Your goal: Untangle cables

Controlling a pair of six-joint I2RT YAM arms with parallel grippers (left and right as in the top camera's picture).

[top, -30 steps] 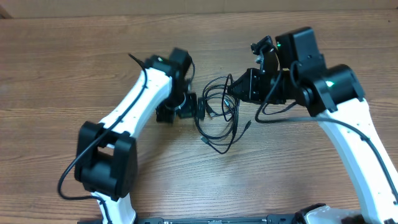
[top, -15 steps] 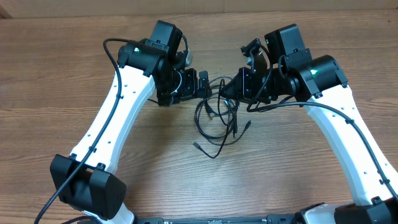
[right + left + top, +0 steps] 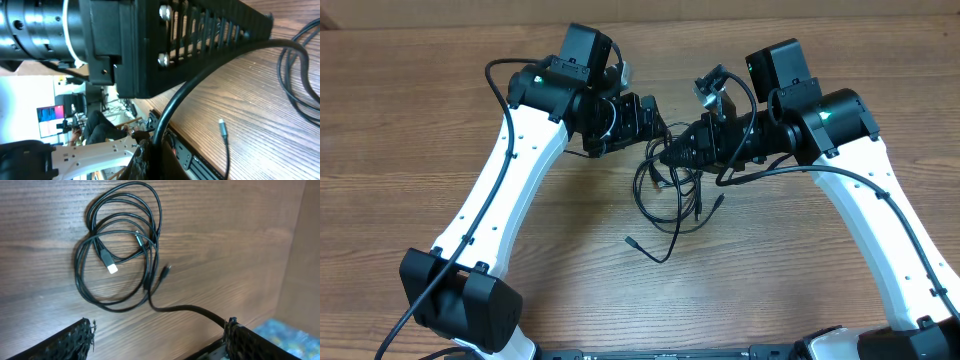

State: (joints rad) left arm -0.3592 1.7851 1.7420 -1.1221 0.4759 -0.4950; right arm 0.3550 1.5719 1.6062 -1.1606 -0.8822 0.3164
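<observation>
The cables (image 3: 660,203) are thin black cords tangled in loose loops on the wooden table between the two arms. In the left wrist view the coil (image 3: 148,229) lies flat with a light plug (image 3: 112,269) inside it. One strand (image 3: 185,309) runs from the coil to the inner tip of the right-hand finger (image 3: 250,342). My left gripper (image 3: 159,325) stands open above the table (image 3: 639,119). My right gripper (image 3: 152,150) (image 3: 672,152) is shut on a strand (image 3: 200,80) that arcs up from it, just right of the left gripper.
A loose cable end with a small plug (image 3: 630,241) trails toward the front of the table. Another plug (image 3: 222,127) lies on the wood near the right gripper. The left gripper's black slotted finger (image 3: 210,35) fills the top of the right wrist view, very close.
The left arm swung from the table's middle toward the back and then edged right, toward the right gripper. The right gripper moved left with its strand. The trailing cable end shifted left.
</observation>
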